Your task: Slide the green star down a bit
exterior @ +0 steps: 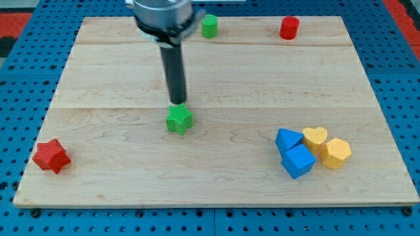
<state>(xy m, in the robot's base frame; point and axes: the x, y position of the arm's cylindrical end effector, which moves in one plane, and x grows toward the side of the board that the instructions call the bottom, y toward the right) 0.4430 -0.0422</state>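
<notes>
A pale wooden counter [216, 72] made of joined planks is seen from above and slightly in front, resting on a blue pegboard base [20, 92]. A dark straight rod is seen coming down from a round metal mount at the view's top, left of centre. No gripper is fitted, so no jaws can be described as apart or together; the arm ends only in my tip [178, 101]. The tip is placed just above the green star [179, 120] in the view, at or touching the star's upper edge; actual contact cannot be confirmed. The green star is found a little left of the counter's centre, well apart from all other blocks. Near the counter's top edge, a green cylinder [209, 26] is seen just to the right of the mount, and a red cylinder [289, 27] is set farther to the view's right. A red star [51, 156] is located near the lower left corner. Toward the lower right, four blocks are grouped closely together: a blue triangular block [287, 139], a blue cube [298, 161] just below it, a yellow heart [316, 137] beside them, and a yellow hexagonal block [336, 153] at the cluster's right.
</notes>
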